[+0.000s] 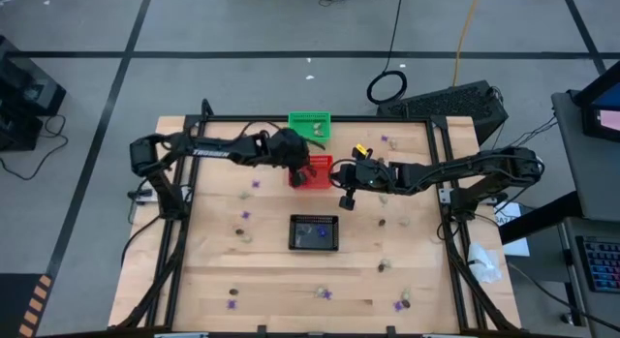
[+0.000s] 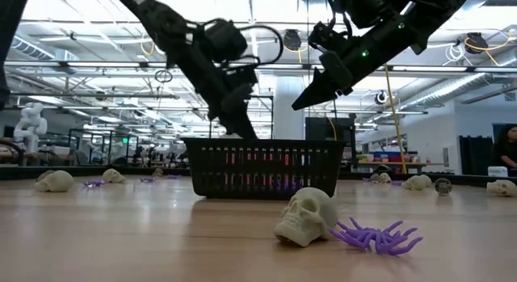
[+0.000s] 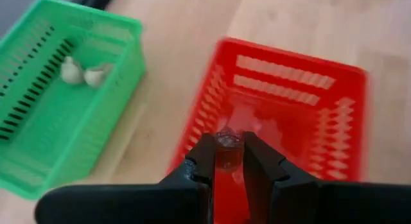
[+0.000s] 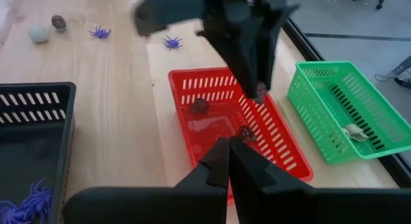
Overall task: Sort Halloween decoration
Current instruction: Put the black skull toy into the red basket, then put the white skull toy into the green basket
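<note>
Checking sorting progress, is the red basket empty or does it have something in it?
Not empty. The red basket holds two dark brown trinkets, seen in the right wrist view.

The wooden table [image 1: 271, 270] carries green [image 1: 310, 125], red [image 1: 320, 171] and black [image 1: 315, 233] baskets — plus scattered trinkets [image 1: 327, 293].

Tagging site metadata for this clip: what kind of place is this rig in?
Likely a large robotics lab or industrial workshop. The low view shows a high ceiling with strip lights and workbenches behind the wooden table; the high view shows grey floor with black tape lines and cables.
</note>
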You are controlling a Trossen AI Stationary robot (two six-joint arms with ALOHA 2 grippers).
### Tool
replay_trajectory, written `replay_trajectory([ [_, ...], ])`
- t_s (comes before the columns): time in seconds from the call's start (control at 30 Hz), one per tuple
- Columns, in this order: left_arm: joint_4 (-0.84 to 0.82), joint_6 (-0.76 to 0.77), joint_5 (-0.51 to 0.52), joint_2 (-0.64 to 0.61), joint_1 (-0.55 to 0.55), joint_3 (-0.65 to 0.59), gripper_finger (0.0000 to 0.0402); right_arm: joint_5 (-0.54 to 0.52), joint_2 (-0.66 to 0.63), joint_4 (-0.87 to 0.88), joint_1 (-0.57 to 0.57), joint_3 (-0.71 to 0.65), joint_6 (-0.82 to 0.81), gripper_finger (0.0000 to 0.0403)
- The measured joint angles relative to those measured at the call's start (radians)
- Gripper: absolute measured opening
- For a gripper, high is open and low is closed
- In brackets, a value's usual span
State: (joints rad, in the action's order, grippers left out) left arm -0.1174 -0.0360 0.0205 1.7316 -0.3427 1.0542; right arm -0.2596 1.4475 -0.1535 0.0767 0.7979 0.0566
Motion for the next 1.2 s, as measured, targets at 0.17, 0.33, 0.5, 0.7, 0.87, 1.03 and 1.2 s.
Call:
replay_trajectory([
  [0.17,0.011,-0.028,-0.035,0.058,-0.028,0.0,0.0041,-0.001,0.0,0.0,0.0,0.0,0.008,0.0],
  [0.33,0.025,-0.057,-0.054,0.085,-0.035,0.0,0.0042,-0.001,0.0,-0.003,0.001,0.0,0.011,0.0],
  [0.5,0.031,-0.059,-0.058,0.095,-0.045,0.0,0.0057,-0.001,0.0,-0.004,0.001,0.0,0.009,0.0],
  [0.7,0.03,-0.073,-0.062,0.095,-0.04,0.0,0.0076,-0.001,0.0,-0.003,0.007,0.0,0.015,0.0],
  [0.87,0.026,-0.085,-0.065,0.088,-0.033,0.0,0.0109,0.0,0.0,-0.003,0.021,0.0,0.022,0.0],
  [1.03,0.022,-0.086,-0.031,0.067,-0.034,0.0,0.0148,0.002,0.0,0.001,0.034,0.012,0.049,0.0],
  [1.2,-0.092,-0.136,-0.008,-0.027,-0.026,0.0,0.0154,0.002,0.0,0.004,0.034,0.027,0.078,0.0],
])
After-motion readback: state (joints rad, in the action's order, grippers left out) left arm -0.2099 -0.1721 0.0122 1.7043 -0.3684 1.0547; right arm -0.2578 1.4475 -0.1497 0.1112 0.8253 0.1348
